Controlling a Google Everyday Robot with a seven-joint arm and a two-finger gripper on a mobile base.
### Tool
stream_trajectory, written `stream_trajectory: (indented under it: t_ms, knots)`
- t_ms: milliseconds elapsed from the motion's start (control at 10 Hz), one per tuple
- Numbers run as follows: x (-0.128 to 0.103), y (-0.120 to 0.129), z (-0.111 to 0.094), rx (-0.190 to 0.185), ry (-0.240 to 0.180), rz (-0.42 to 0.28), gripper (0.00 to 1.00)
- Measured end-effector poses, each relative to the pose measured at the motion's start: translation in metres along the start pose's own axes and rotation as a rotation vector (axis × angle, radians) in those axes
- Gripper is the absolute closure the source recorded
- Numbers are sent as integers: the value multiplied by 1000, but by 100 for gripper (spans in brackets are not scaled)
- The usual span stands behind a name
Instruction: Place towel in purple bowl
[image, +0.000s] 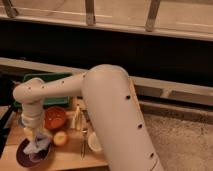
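The gripper (34, 136) hangs over the purple bowl (25, 157) at near left, towel (39, 145) bunched beneath it inside the rim; the jaws have already opened to release the cloth.

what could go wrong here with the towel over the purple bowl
The towel sits partly in the purple bowl with a fold over its right rim, so it could slide out onto the wooden board. The claw is directly above and close to the cloth; if it lifts while the cloth is snagged, the towel may come out again. The orange-brown bowl and the round yellowish fruit stand close by, so a sideways arm move could knock them.
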Motion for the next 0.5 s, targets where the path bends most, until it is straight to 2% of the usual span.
stream_trajectory:
  t_ms: [500]
  knots:
    - [7, 7, -4, -1, -10, -1, 21]
